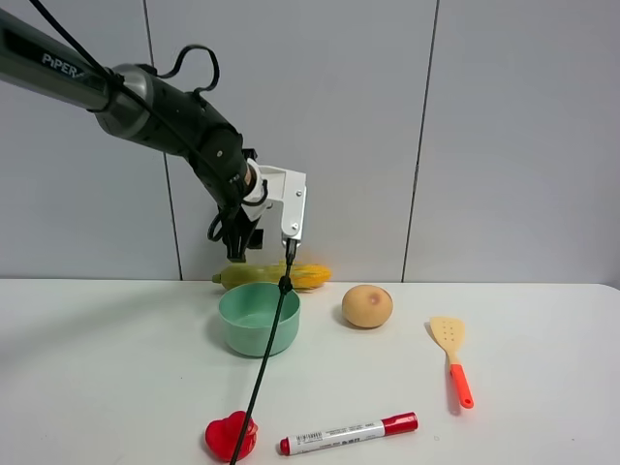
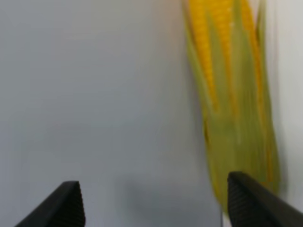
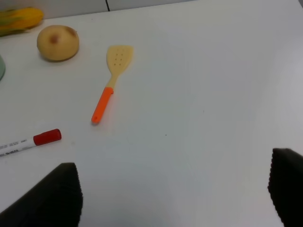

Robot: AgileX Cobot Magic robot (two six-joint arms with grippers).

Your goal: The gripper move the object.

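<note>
- Corn [image 1: 274, 276], a long ear with yellow kernels and green husk, lies on the smooth white bench [image 1: 542, 320] against the grey panelled wall. It sits just behind the round teal bowl [image 1: 259, 320].
- A black cable [image 1: 271, 339] crosses the ear and the bowl, and the bowl's rim hides the ear's lower edge.
- The left gripper [image 2: 154, 203] hovers above the corn with its black jaws partly open and empty. The left wrist view is blurred, with the ear off beside one jaw.
- The right gripper [image 3: 173, 189] is spread wide and holds nothing.
- A round tan fruit [image 1: 367, 305] sits near the bowl, and a perforated spatula [image 1: 451, 354] with an orange handle lies farther right.
- A red-capped marker [image 1: 349, 433] and a glossy red lump [image 1: 231, 436] lie at the front edge.
</note>
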